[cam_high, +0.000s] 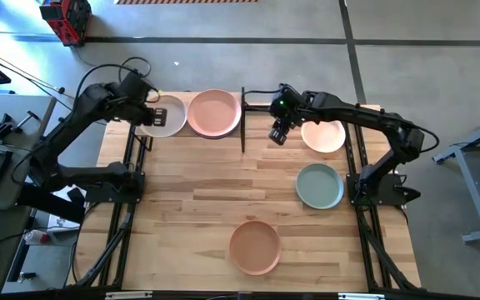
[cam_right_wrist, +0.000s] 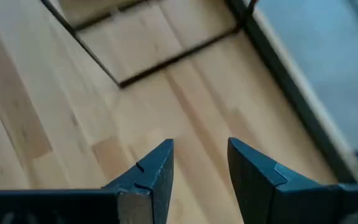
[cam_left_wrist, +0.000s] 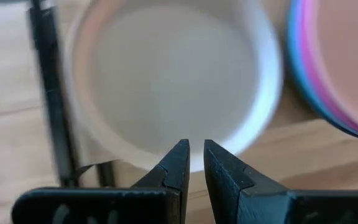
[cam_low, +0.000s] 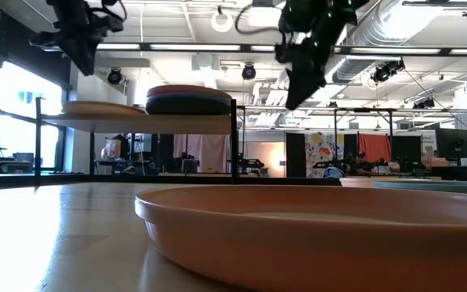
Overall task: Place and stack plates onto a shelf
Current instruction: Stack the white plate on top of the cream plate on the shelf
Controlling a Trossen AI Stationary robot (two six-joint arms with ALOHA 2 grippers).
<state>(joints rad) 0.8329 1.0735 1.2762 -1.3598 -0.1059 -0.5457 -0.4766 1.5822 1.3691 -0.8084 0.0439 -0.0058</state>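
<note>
Two claws hang near the shelf (cam_high: 192, 133) mid-task. The left claw (cam_left_wrist: 196, 163), nearly closed and empty, hovers right over the lone beige plate (cam_left_wrist: 173, 81); beside it a pink-topped stack (cam_high: 214, 112) fills the other half. The right claw (cam_right_wrist: 199, 163), open and empty, hangs off the shelf's end, with cream (cam_high: 323, 135), green (cam_high: 319, 185) and peach (cam_high: 254, 247) plates waiting on the table (cam_high: 198, 208) nearby.

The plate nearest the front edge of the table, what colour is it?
Peach-orange. The plate shows best in the high view, alone on the table's near side.
</note>
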